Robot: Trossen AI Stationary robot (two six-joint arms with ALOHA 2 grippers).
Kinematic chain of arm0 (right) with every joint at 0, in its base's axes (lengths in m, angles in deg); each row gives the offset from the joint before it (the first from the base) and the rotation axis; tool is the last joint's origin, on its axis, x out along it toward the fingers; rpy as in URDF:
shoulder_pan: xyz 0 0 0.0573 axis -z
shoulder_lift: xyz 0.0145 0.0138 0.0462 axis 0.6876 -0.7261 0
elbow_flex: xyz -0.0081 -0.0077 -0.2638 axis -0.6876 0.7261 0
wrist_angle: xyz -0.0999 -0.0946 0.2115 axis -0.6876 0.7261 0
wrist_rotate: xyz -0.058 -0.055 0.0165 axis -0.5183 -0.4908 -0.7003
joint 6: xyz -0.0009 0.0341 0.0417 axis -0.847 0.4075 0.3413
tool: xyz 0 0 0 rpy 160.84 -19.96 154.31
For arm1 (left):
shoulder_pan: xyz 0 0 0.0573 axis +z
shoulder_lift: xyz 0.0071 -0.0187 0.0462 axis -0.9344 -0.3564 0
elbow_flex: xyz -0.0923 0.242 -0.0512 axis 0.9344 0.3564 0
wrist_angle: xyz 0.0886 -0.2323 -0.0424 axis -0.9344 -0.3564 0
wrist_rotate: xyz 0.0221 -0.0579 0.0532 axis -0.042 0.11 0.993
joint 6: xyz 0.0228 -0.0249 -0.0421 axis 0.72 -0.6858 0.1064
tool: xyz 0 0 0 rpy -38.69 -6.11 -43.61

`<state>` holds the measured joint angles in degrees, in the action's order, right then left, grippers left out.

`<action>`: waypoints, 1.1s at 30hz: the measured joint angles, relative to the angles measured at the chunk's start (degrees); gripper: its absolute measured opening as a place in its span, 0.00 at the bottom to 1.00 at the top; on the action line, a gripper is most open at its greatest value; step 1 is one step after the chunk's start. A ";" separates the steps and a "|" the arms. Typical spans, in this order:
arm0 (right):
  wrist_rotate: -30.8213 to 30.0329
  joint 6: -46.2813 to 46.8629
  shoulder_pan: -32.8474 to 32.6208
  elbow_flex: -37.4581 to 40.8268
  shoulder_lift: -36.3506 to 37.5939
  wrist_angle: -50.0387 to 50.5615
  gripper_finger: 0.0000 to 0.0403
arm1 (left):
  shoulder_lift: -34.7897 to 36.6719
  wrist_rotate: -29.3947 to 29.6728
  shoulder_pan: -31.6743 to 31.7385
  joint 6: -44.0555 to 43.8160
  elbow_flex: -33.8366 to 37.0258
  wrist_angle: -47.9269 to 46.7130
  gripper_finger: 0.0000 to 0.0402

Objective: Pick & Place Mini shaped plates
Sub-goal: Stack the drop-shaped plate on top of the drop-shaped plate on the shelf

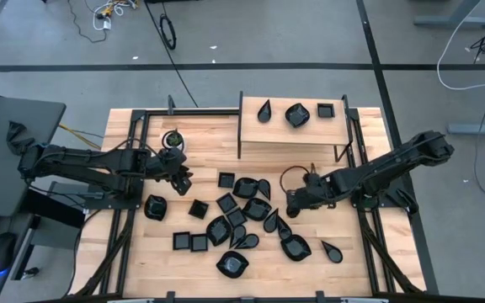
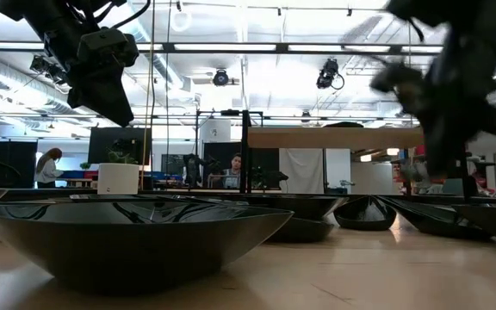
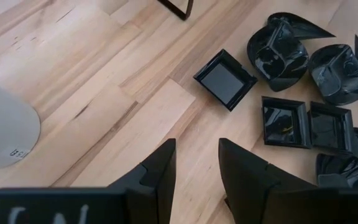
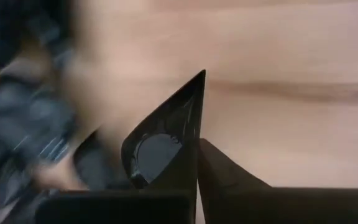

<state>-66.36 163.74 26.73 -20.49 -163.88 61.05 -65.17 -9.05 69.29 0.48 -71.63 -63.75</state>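
Right gripper (image 1: 293, 207) is down among the scattered glossy black mini shaped plates (image 1: 241, 220) in the middle of the high view, and its fingers are pinched tight on the rim of a glossy black teardrop plate (image 4: 163, 146); in the right wrist view the pointed tip sticks up past the fingertips, a thin-edge pinch that suits a shallow dish. Most of the plates lie loose on the light wooden table (image 1: 141, 252), lower centre of the frame, squares and teardrops jumbled and some touching. Three more already sit on the raised wooden shelf (image 1: 293, 128) at upper centre, which looks like the drop spot, so a lift and carry upward in the frame seems next. Left gripper (image 1: 180, 178) waits at centre left with fingers (image 3: 160, 174) parted and nothing between them, hovering over bare wood near a black square plate (image 3: 225, 79), just below the small white pot with a green plant (image 1: 173, 140).
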 joint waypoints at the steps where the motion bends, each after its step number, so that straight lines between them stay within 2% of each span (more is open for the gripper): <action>1: 0.82 -2.05 0.00 -2.06 0.00 0.74 0.01 | 0.00 0.00 0.00 0.01 -0.01 0.01 0.31; 9: 2.83 -16.37 3.62 -22.24 -0.08 5.08 0.00 | 0.01 0.00 0.00 0.03 0.00 1.79 0.31; 16: -3.81 -29.35 14.97 -38.29 -0.46 13.98 0.00 | 0.02 0.00 0.04 -0.01 0.00 5.03 0.31; 20: -4.52 -39.53 24.91 -42.88 -1.69 14.35 0.00 | 0.00 -0.02 0.04 -0.03 0.00 5.42 0.31; 25: -2.85 -51.52 36.36 -47.67 -7.02 14.36 0.00 | 0.00 0.00 0.04 -0.03 0.00 5.45 0.31; 33: 2.50 -63.85 46.47 -50.39 -17.10 13.23 0.00 | 0.01 0.00 0.04 -0.08 0.00 5.48 0.31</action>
<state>-63.86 99.89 73.20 -70.89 -180.97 74.28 -65.16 -9.05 69.33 0.40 -71.63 -58.28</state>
